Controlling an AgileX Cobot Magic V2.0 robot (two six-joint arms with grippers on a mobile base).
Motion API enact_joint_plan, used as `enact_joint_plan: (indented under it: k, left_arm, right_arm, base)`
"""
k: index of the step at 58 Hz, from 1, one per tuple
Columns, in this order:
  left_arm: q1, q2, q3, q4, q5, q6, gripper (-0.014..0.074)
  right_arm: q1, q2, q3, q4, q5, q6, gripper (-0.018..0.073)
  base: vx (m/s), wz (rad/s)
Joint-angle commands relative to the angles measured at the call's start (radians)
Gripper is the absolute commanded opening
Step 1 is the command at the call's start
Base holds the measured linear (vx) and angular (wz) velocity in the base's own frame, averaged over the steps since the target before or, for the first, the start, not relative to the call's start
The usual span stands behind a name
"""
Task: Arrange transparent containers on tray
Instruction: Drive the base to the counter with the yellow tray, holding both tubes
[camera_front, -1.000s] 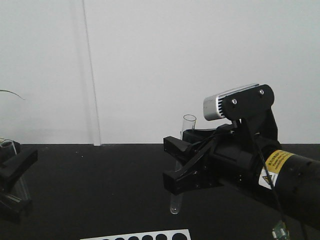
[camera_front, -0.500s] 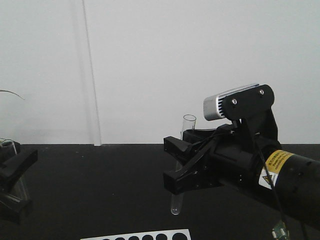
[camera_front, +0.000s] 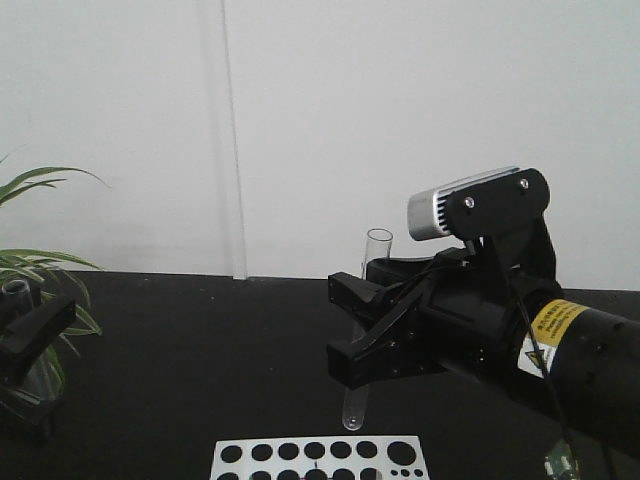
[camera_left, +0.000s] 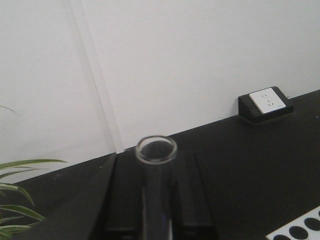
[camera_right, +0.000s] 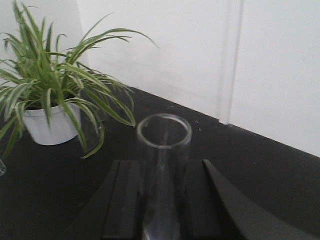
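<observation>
left gripper (camera_front: 33, 362) at far-left edge, clamped on first test tube (camera_front: 16, 292), rim poking above the fingers; plant (camera_front: 40, 262) behind it. white hole rack (camera_front: 315, 458) at near edge, on black table (camera_front: 200, 360). right gripper (camera_front: 350, 328) just beyond rack, closed on second test tube (camera_front: 376, 250): near-upright, slight lean, rim above the fingers, rounded bottom below.

Right arm (camera_front: 520, 330) level, jaws closed on an upright test tube (camera_front: 378, 245) (gripped mid-length), left arm (camera_front: 30, 340) level, jaws likewise.
</observation>
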Motion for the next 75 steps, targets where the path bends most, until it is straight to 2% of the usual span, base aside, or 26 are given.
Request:
enact_joint_plan:
  k: [1, 75]
  left_arm:
    - [-0.002, -0.011, -0.038, -0.009, -0.087, -0.004, -0.0007]
    - [-0.002, -0.011, -0.038, -0.009, -0.087, -0.004, -0.0007]
  right_arm:
    - [-0.005, -0.030, -0.039, -0.006, -0.086, -0.009, -0.0008]
    - [-0.005, -0.030, -0.039, -0.006, -0.077, -0.009, -0.0008]
  base:
    - [-0.12, 0.19]
    - [-0.22, 0.06]
